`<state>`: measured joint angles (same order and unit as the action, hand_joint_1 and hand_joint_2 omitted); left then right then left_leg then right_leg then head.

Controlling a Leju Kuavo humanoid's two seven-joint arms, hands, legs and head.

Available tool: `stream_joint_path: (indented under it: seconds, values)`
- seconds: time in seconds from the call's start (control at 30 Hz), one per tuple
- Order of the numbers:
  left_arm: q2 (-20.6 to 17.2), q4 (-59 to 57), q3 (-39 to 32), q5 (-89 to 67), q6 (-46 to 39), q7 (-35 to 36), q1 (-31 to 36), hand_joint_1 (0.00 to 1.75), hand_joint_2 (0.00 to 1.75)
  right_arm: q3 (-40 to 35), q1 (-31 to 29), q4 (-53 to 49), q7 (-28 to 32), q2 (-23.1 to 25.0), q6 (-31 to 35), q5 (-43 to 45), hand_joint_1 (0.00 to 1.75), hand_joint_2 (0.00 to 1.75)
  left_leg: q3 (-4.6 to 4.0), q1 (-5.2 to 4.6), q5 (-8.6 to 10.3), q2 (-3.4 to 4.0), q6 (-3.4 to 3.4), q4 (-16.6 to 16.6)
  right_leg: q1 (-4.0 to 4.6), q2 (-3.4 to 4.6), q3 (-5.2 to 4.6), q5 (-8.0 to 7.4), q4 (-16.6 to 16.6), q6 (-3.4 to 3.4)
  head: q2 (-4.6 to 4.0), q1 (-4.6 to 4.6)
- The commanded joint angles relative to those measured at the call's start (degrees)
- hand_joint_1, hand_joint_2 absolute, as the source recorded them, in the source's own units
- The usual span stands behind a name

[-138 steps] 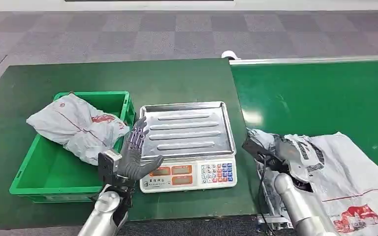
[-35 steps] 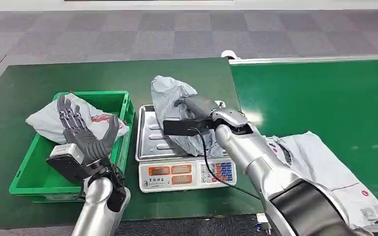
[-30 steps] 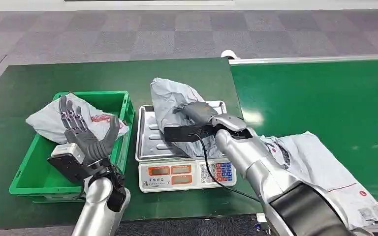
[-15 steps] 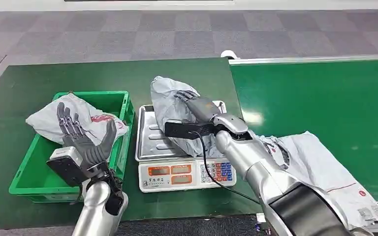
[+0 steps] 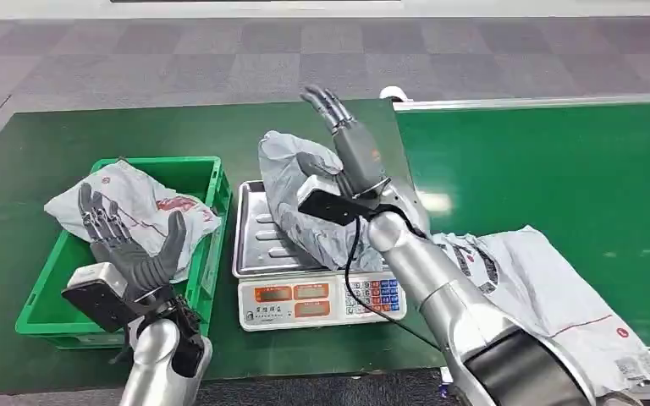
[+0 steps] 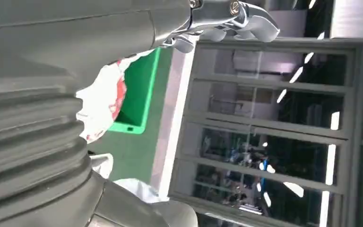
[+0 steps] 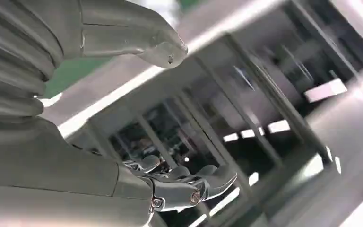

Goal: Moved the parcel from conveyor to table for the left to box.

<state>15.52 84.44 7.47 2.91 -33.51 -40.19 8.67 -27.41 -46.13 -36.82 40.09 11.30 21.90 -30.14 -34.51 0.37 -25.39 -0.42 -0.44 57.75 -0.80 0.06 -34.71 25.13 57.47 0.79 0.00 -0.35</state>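
Centre frame, the grey parcel (image 5: 305, 199) slumps on the scale tray (image 5: 258, 241). Right robot hand (image 5: 347, 148) lifts above it, fingers spread, empty. Left robot hand (image 5: 127, 245), lower left, splayed too: best reach across low and take the parcel's bulk.

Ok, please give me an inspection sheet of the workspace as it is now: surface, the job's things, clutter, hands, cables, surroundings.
Surface: green table beside a green conveyor.
Job's things: grey parcel lies on the scale, on its steel tray; a second parcel lies on the conveyor; a third bag rests across the green box.
Clutter: nothing seen.
Hands: right hand raised above the parcel on the scale, fingers apart, holding nothing; left hand open, raised over the box.
Cables: black cable hangs from the right wrist.
Surroundings: grey carpet tiles; glass partitions.
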Motion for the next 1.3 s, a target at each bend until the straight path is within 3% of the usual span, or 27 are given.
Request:
stream_joint_path:
  seconds: [0.03, 0.2, 0.3, 0.43, 0.53, 0.73, 0.87, 1.0, 1.07, 1.3]
  values:
    - [-1.6, 8.9, -3.2, -1.2, 1.4, 0.2, -2.9, 0.0, 1.75, 15.5, 24.2, -38.0, -0.1, -10.4, -7.6, 26.7, 0.0, 1.75, 0.31, 0.08, 0.04, -0.53, 0.05, -0.3, 0.11, -0.59, 0.59, 0.1, -0.4, -0.03, 0.0, 0.02]
    - [-2.9, 12.4, -1.3, -1.7, 3.1, 0.2, -4.5, 0.0, 1.75, 21.2, 34.2, -41.2, -0.1, -9.0, 0.3, 24.7, 0.0, 1.75, 0.29, 0.07, -0.1, -0.49, 0.09, -0.2, 0.08, -0.51, 0.59, 0.16, -0.4, 0.01, 0.0, 0.02]
    - [-4.5, 10.7, 2.6, -1.5, 4.6, 0.2, -4.5, 0.0, 1.75, 26.5, 36.7, -39.4, -0.1, -7.1, 0.2, 27.2, 0.0, 1.75, 0.39, 0.06, -0.22, -0.48, 0.06, -0.3, 0.07, -0.51, 0.67, 0.18, -0.4, -0.02, 0.0, 0.02]
    - [-4.4, 10.6, 2.8, -1.3, 5.4, 0.2, -4.5, 0.0, 1.75, 27.1, 36.9, -39.7, -0.1, -7.0, 0.2, 27.1, 0.0, 1.75, 0.43, 0.06, -0.22, -0.49, 0.06, -0.3, 0.07, -0.52, 0.71, 0.19, -0.5, -0.02, 0.0, 0.02]
    - [-3.0, 9.4, 1.5, 0.7, 11.2, 0.2, -4.8, 0.0, 1.75, 29.6, 36.9, -39.1, -0.1, -6.0, 1.7, 27.5, 0.0, 1.75, 0.26, 0.01, -0.27, -0.2, 0.1, -0.1, 0.02, -0.26, 0.43, 0.18, -0.3, 0.01, 0.0, 0.02]
    - [-3.0, 9.4, 1.5, 0.7, 11.2, 0.2, -4.8, 0.0, 1.75, 29.6, 36.9, -39.1, -0.1, -6.0, 1.7, 27.5, 0.0, 1.75, 0.12, 0.01, -0.24, -0.09, 0.08, -0.1, 0.02, -0.13, 0.25, 0.14, -0.2, 0.04, 0.0, 0.02]
    - [-3.6, -0.4, 0.7, 3.6, 19.1, 0.2, -2.5, 0.0, 1.75, 30.5, 35.2, -32.6, -1.0, -6.4, -0.9, 28.3, 0.0, 1.75, 0.25, -0.01, -0.22, -0.03, 0.08, -0.1, 0.0, -0.11, 0.38, 0.13, -0.3, 0.04, 0.0, 0.02]
    - [-6.9, -19.5, 5.0, 1.0, 22.1, 1.9, 8.1, 0.0, 1.75, 28.1, 32.9, -25.9, -0.6, -6.7, -3.3, 26.3, 0.0, 1.75, 0.42, 0.0, -0.12, -0.16, 0.07, -0.3, 0.01, -0.27, 0.58, 0.08, -0.4, 0.0, 0.0, 0.02]
    - [-7.7, -29.5, 9.9, -7.4, 22.1, 8.4, 15.6, 0.0, 1.75, 26.9, 31.9, -25.5, -1.3, -6.4, -3.9, 23.9, 0.0, 1.75, 0.33, -0.01, -0.06, -0.18, 0.06, -0.3, 0.0, -0.29, 0.47, 0.04, -0.4, 0.0, 0.0, 0.0]
    - [-2.2, -50.8, 20.7, -23.9, 23.2, 18.9, 32.2, 0.0, 1.75, 27.3, 32.0, -26.5, -3.7, -5.8, -5.1, 21.2, 0.0, 1.75, -0.01, 0.0, 0.06, -0.34, 0.14, 0.0, 0.01, -0.38, 0.24, -0.06, -0.2, 0.1, 0.0, 0.02]
